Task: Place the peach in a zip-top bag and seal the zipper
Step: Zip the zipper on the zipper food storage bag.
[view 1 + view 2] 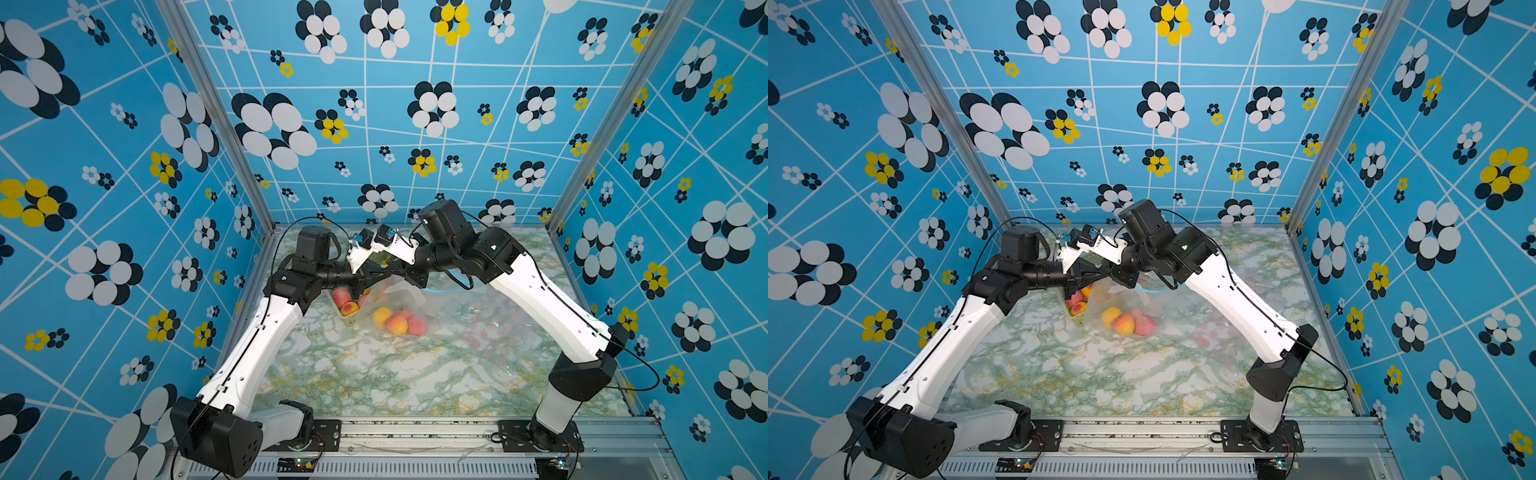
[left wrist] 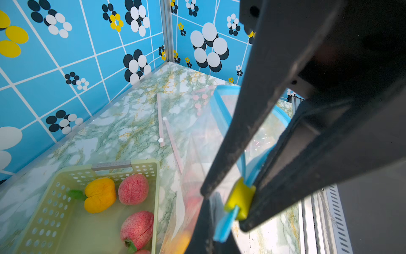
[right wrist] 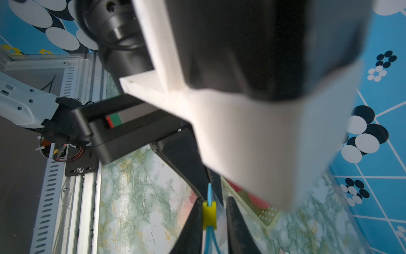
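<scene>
Here, left claw (image 3: pixel 209 187) pinches zipper (image 2: pixel 226 228) beside slider (image 3: pixel 209 214)

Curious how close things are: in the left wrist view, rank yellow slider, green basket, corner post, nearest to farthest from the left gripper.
1. Yellow slider: on the zip-top bag, at the left gripper.
2. Green basket: lower, beside the bag.
3. Corner post: far back.

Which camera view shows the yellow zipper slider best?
The left wrist view: the yellow slider looks large there, on the blue track. The right wrist view shows it smaller, between the fingers of the right gripper. Both top views show at most a speck.
</scene>
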`<act>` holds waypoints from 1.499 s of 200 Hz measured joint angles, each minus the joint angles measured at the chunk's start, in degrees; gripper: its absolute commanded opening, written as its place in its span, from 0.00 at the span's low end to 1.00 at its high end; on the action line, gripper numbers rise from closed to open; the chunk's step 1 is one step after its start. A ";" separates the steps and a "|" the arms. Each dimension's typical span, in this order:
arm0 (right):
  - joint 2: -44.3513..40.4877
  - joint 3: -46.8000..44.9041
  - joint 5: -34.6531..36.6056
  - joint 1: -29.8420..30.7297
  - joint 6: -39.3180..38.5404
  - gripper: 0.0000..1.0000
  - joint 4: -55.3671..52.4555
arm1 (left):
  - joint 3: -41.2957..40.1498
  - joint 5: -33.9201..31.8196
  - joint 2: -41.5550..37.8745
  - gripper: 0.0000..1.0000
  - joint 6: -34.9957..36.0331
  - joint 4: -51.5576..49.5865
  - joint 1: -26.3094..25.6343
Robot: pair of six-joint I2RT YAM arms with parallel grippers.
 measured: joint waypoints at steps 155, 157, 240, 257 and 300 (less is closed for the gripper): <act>-1.42 -1.75 3.19 0.48 -0.44 0.10 0.50 | -1.97 4.22 -0.66 0.06 -1.62 1.84 2.45; -1.44 -1.75 3.21 0.50 -0.42 0.10 0.50 | -2.01 4.33 -0.66 0.12 -1.53 1.84 2.45; -1.90 -1.75 3.39 0.33 -0.79 0.07 -0.52 | -4.11 5.90 -3.85 0.31 -1.44 6.03 3.37; -1.90 -1.75 3.17 0.33 -0.81 0.07 -1.05 | -4.22 5.62 -3.89 0.29 -2.01 7.67 3.41; -1.90 -1.75 2.45 0.33 -0.83 0.06 -1.31 | -4.17 6.10 -3.39 0.29 -0.98 8.50 3.41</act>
